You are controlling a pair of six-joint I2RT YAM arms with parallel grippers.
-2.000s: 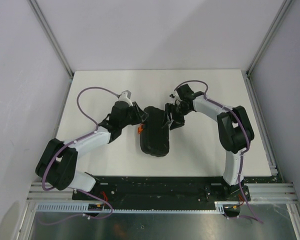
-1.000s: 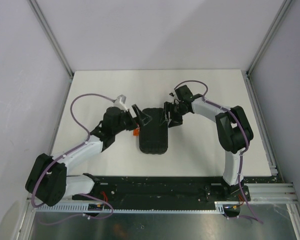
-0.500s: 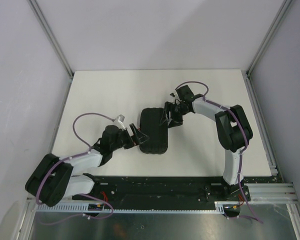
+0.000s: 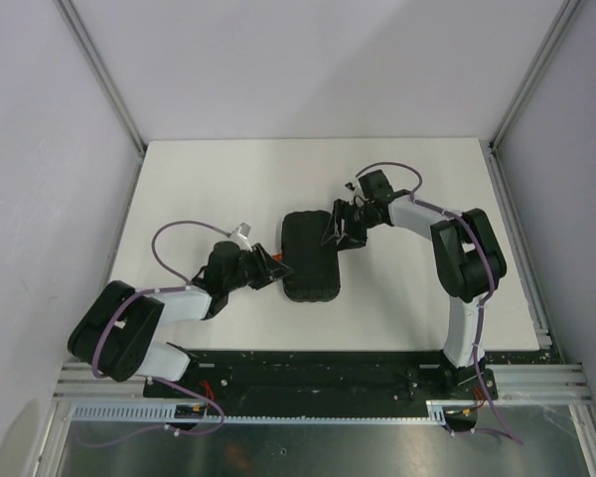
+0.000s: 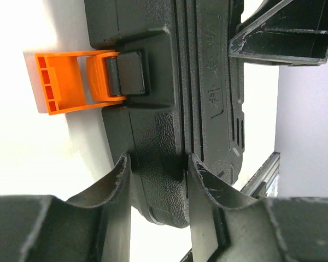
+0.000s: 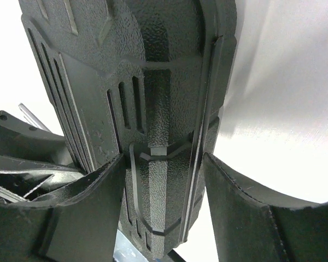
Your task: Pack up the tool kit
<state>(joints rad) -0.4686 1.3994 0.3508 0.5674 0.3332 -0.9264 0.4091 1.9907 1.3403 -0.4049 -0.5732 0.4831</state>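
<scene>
**Closed case pinched from both sides**

From above, we see the black case lying shut near the middle of the white surface. The left claw meets its left edge just beside the orange latch. The right claw meets its far right edge.

At the left wrist, we find the left claw partly closed, its fingers pressed on either side of the case's rim. The orange latch juts outward from the case's side.

At the right wrist, the right claw stands fairly wide, with both fingers clamped against the case's thick edge.
</scene>
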